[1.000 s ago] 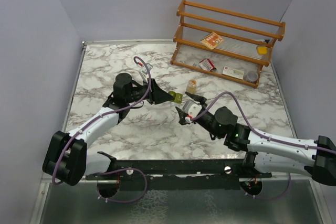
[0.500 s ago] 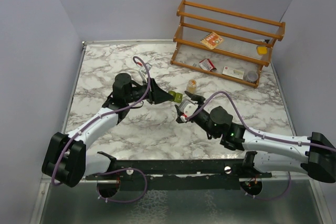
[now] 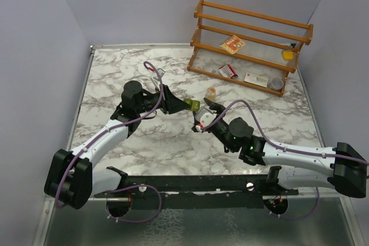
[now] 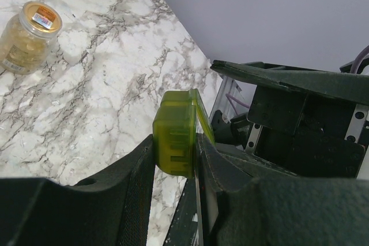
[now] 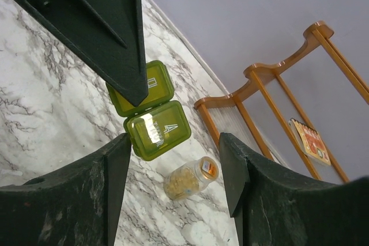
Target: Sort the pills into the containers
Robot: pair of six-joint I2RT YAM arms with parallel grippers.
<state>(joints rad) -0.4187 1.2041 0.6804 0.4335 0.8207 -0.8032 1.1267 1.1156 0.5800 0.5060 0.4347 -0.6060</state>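
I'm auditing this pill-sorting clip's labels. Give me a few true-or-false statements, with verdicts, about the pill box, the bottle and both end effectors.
1. The left end effector is clamped on the green pill box. True.
2. The pill box's lid is shut. False: it is swung open.
3. The right end effector holds the clear bottle. False: its jaws are open and empty, and the bottle stands on the table.
4. The clear bottle is outside the wooden rack. True.
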